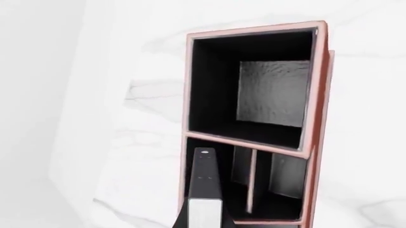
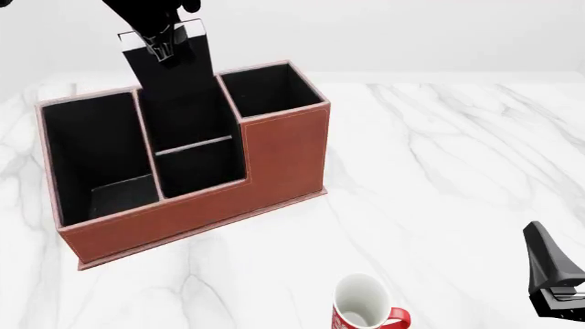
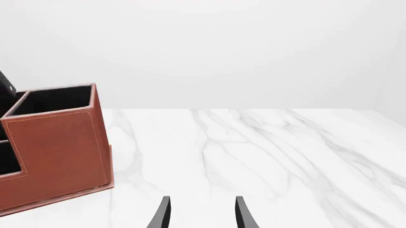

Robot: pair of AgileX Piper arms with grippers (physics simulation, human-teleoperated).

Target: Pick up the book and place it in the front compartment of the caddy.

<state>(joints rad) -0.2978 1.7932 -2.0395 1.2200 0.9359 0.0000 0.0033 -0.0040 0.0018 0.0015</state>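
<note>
The black book (image 2: 172,82) hangs upright with its lower end inside the front compartment (image 2: 210,130) of the reddish-brown caddy (image 2: 274,157). My left gripper (image 2: 163,42) is shut on the book's top edge. In the left wrist view the book (image 1: 204,183) stands in the front compartment (image 1: 232,172), beside the thin divider (image 1: 250,180) and close to the tall outer wall. How deep it reaches is hidden, black against black. My right gripper (image 2: 554,282) stays low at the near right, far from the caddy. In its own wrist view the right gripper (image 3: 201,216) is open and holds nothing.
A red-and-white mug (image 2: 366,307) stands near the table's front edge, between the caddy and my right gripper. The caddy's large end pocket (image 2: 92,151) lies left of the book, the tall square pocket (image 2: 270,89) to its right. White marble table (image 2: 439,171) stretches to the right.
</note>
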